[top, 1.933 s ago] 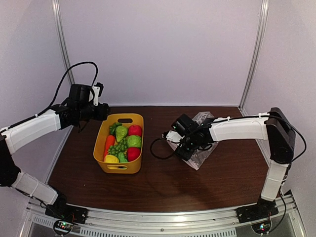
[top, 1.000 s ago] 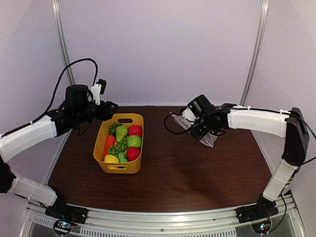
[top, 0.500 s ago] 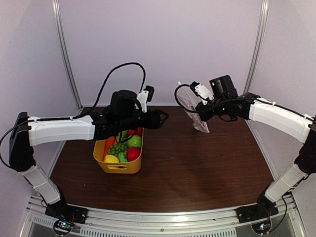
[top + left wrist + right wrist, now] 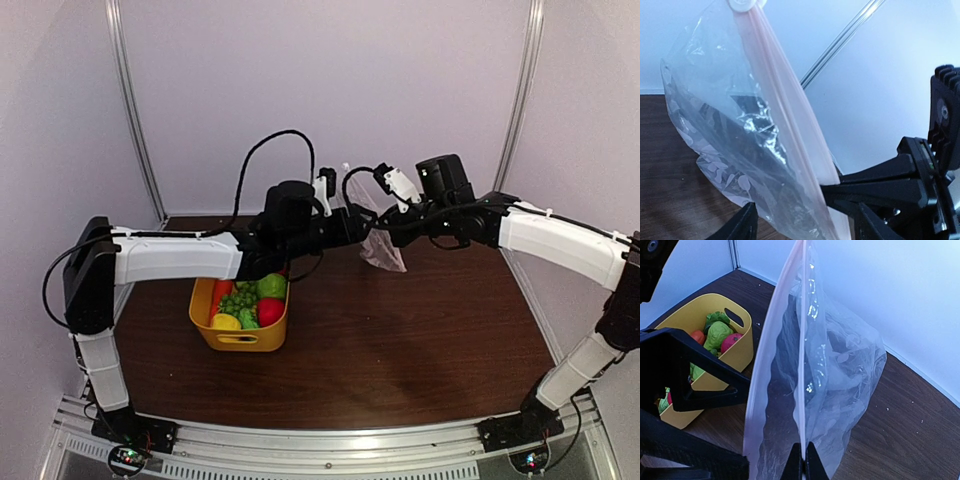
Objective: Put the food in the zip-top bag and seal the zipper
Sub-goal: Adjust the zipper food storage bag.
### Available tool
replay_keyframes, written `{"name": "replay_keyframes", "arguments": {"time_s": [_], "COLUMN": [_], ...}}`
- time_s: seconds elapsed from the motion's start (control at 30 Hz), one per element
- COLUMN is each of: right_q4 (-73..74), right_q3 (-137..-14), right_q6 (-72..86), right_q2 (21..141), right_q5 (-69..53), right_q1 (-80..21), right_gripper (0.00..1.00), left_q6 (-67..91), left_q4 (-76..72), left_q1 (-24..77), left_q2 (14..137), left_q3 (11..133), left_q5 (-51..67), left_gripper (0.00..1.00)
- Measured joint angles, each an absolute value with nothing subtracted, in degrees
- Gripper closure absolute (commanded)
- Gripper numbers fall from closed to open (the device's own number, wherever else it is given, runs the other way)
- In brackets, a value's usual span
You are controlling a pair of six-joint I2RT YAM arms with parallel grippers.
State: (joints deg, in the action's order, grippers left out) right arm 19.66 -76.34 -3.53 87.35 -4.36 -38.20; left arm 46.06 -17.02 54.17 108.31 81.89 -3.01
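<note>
The clear zip-top bag (image 4: 382, 247) hangs in the air above the table's middle. My right gripper (image 4: 804, 462) is shut on one lip of its mouth, on the pale zipper (image 4: 801, 340). The other lip (image 4: 762, 375) bows away, so the mouth gapes. My left gripper (image 4: 802, 227) is open, one finger on each side of the bag's zipper (image 4: 785, 100) edge, not closed on it. In the top view the left gripper (image 4: 352, 226) and the right gripper (image 4: 380, 233) meet at the bag. The food (image 4: 250, 300) lies in the yellow basket (image 4: 245, 343).
The yellow basket (image 4: 697, 315) stands left of centre under the left arm, with a green pear and a red apple (image 4: 730, 341) on top. Dark wood table (image 4: 400, 340) is bounded by white walls at the back and sides.
The right gripper has lifted the bag off the table. The left arm has swung from the basket to the bag, and its fingers now straddle the bag's edge.
</note>
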Motion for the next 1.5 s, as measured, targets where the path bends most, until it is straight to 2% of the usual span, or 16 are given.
{"name": "replay_keyframes", "arguments": {"time_s": [0.17, 0.27, 0.43, 0.5, 0.57, 0.9, 0.93, 1.07, 1.13, 1.23, 1.37, 1.5], "right_q4": [18.6, 18.3, 18.2, 18.2, 18.2, 18.1, 18.1, 17.9, 17.7, 16.9, 15.7, 13.0], "right_q3": [-76.3, -76.1, -75.3, -75.2, -75.2, -75.4, -75.4, -75.4, -75.4, -75.5, -76.4, -76.9], "right_q6": [-2.8, -2.6, -2.5, -2.6, -2.8, -3.9, -3.9, -4.5, -4.9, -6.0, -8.6, -12.4], "right_q2": [87.4, 87.4, 87.4, 87.4, 87.4, 85.8, 85.8, 85.8, 85.8, 85.8, 85.8, 85.1], "right_q5": [-4.4, -4.2, 0.6, 2.9, 5.8, 23.7, 24.7, 26.5, 27.1, 27.6, 28.4, 29.9], "right_q1": [-38.7, -38.9, -39.7, -39.9, -40.1, -40.2, -40.2, -40.2, -39.9, -38.2, -33.3, -29.2], "right_gripper": [1.0, 1.0, 1.0, 1.0, 1.0, 1.0, 1.0, 1.0, 1.0, 1.0, 1.0, 1.0], "left_q6": [50.2, 53.8, 58.3, 60.0, 61.0, 62.7, 62.7, 59.8, 56.5, 49.9, 40.9, 34.4], "left_q4": [-16.9, -14.3, -10.1, -8.9, -8.9, -9.0, -9.0, -13.0, -15.1, -16.4, -10.5, -2.0], "left_q1": [54.2, 54.2, 54.2, 54.2, 54.2, 54.1, 54.1, 54.1, 54.0, 53.7, 53.0, 51.6], "left_q2": [110.0, 111.4, 112.7, 112.8, 112.8, 113.8, 114.0, 114.9, 114.9, 114.9, 112.9, 105.3], "left_q3": [84.3, 85.4, 85.5, 85.5, 84.9, 83.7, 83.7, 83.6, 83.8, 85.4, 88.7, 86.7], "left_q5": [-3.7, -5.4, -7.9, -8.8, -9.6, -10.1, -10.0, -6.9, -4.7, -0.5, 2.4, 2.3], "left_gripper": [0.42, 0.56, 0.89, 0.97, 1.0, 1.0, 0.98, 0.69, 0.61, 0.52, 0.43, 0.4]}}
